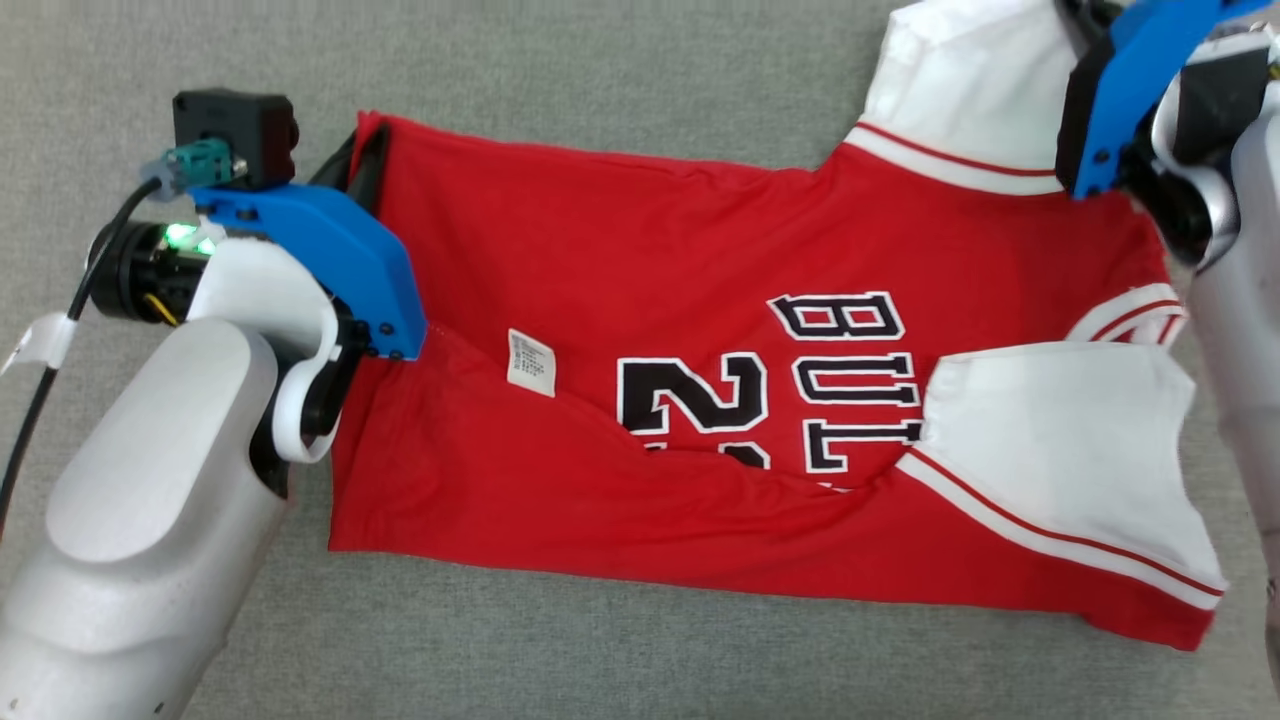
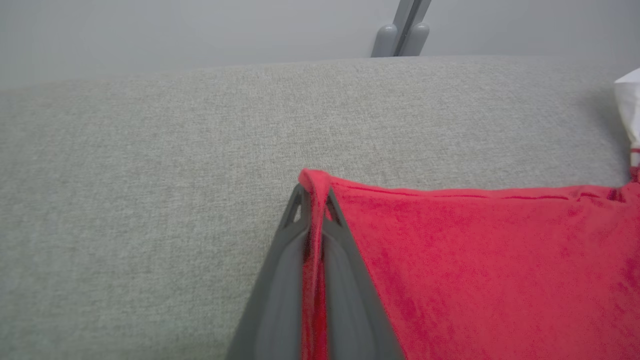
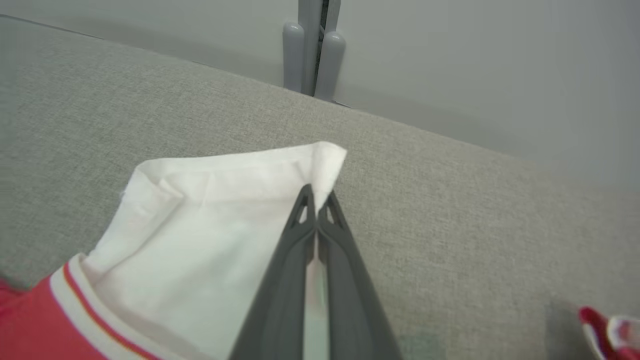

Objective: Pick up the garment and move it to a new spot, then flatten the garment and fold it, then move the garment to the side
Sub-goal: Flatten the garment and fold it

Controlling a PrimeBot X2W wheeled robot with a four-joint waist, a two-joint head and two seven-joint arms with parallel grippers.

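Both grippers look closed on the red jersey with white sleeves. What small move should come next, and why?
Probably lift both together a little, keeping the cloth taut. The left gripper is shut on the red hem corner, the right gripper on a white sleeve, and the red jersey lies creased on the grey fabric surface.

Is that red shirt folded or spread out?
Mostly spread: the red shirt lies wide across the grey surface, one rumpled flap covering part of its number.
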